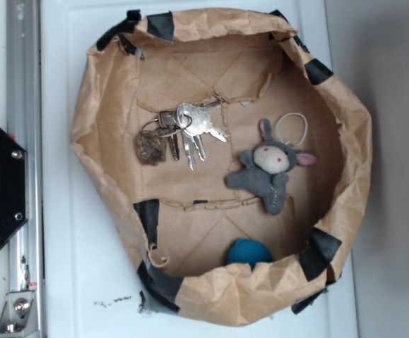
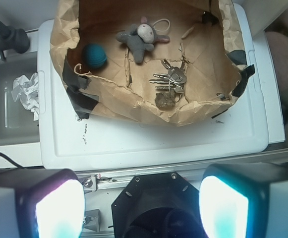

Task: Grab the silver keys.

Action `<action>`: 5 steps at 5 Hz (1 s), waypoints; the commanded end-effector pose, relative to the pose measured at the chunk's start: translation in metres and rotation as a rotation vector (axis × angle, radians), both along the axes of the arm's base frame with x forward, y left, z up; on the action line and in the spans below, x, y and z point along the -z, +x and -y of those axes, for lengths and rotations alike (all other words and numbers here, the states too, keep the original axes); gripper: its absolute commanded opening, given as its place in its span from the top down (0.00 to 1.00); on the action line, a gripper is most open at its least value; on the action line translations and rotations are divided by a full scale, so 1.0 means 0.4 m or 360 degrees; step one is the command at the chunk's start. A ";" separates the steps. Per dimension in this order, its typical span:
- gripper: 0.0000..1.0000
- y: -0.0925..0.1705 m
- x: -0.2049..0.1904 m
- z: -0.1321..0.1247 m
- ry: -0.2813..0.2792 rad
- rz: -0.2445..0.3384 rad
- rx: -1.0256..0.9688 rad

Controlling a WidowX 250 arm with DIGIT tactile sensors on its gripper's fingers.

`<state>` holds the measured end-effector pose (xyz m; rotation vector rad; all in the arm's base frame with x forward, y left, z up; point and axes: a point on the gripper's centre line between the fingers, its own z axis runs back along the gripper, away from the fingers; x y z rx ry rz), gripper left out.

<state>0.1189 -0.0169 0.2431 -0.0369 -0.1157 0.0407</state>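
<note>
Shiny silver-grey keys (image 1: pixel 193 130); rough brown lump (image 1: pixel 149 148); grey plush (image 1: pixel 267 172) with cream face, pink ears; teal ball (image 1: pixel 250 252); tan paper basket (image 1: pixel 84 127) patched with black tape; white loop (image 1: pixel 291 129).

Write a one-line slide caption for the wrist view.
Open tool hangs outside a paper-lined bin holding silver keys, a grey plush and a teal ball.

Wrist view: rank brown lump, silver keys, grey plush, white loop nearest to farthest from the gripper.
From the gripper, low in frame:
1. Brown lump, by the bag's near wall.
2. Silver keys, just beyond it.
3. Grey plush, farther, toward the left.
4. White loop, behind the plush.
</note>
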 end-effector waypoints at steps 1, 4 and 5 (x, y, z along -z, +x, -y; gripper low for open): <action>0.00 0.000 0.000 0.000 0.0000 0.0000 0.0000; 0.00 0.051 0.011 -0.016 -0.0018 -0.0077 -0.0062; 0.00 0.051 0.011 -0.016 -0.0018 -0.0077 -0.0062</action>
